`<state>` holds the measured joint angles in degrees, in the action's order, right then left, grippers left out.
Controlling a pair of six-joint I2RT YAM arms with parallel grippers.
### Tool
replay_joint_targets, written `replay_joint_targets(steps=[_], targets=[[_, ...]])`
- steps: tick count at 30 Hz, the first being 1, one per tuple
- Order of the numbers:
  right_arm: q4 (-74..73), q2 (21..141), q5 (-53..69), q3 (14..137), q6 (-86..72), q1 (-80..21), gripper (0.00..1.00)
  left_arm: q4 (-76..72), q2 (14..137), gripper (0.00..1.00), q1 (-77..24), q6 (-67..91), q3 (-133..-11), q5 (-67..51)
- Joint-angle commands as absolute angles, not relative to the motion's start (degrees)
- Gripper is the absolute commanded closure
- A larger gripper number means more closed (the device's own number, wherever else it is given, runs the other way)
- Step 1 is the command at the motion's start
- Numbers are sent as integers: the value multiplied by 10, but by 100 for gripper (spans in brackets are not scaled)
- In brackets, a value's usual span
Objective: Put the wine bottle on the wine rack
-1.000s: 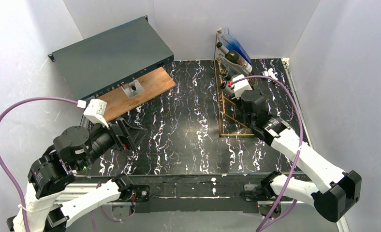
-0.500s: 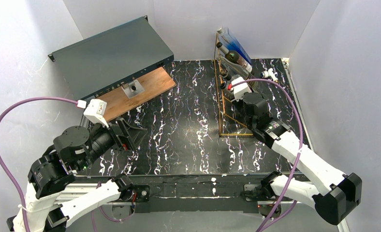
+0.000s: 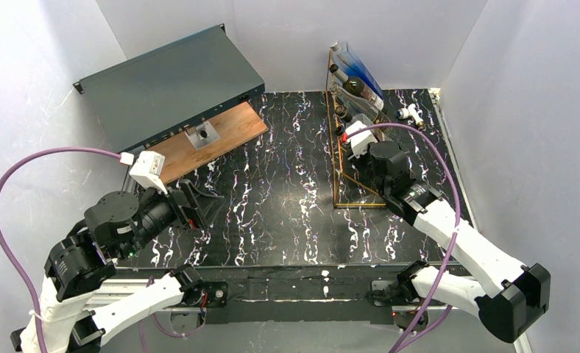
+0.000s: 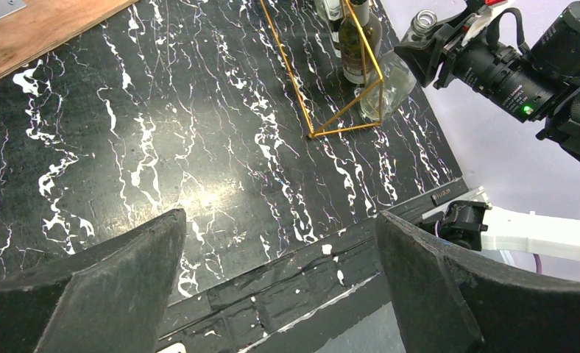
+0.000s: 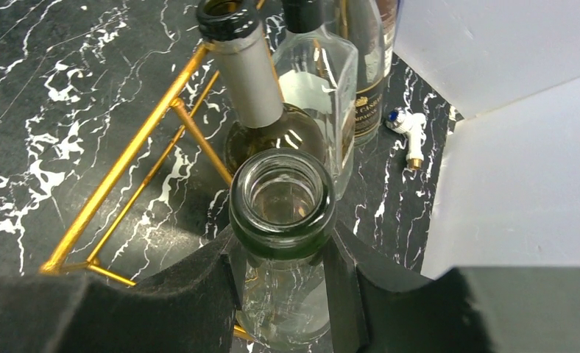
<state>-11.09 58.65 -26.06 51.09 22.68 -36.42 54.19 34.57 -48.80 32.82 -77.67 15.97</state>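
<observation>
My right gripper (image 5: 282, 244) is shut on the neck of a clear glass wine bottle (image 5: 282, 193), just under its open mouth. The bottle hangs tilted at the near low corner of the gold wire wine rack (image 5: 129, 158), its body over a bottom rod. From above, the right gripper (image 3: 362, 145) is at the rack (image 3: 336, 158). The left wrist view shows this bottle (image 4: 390, 81) by the rack's corner (image 4: 318, 95). My left gripper (image 4: 278, 217) is open and empty, over the table's near left (image 3: 195, 202).
Other bottles rest on the rack: a foil-necked green one (image 5: 254, 88), a clear one (image 5: 318, 81), a labelled one (image 5: 368, 70), a blue one on top (image 3: 357, 65). A small white part (image 3: 411, 112) lies by the right wall. A dark grey box (image 3: 169, 81) and wooden board (image 3: 217, 132) stand back left.
My right gripper has moved slightly toward the near side and left with the clear bottle in it. The left arm has shifted only a little.
</observation>
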Motion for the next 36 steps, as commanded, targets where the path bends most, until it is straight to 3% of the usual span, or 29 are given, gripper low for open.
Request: replay_joint_targets(steps=[1,7,36], targets=[[-90,589,-197,544,224,-366,99,540,349,1,-484,324,-774,159],[-98,600,-172,549,227,-366,98,540,347,1,-484,322,-773,160],[-164,647,-91,590,226,-366,63,539,344,1,-484,322,-768,163]])
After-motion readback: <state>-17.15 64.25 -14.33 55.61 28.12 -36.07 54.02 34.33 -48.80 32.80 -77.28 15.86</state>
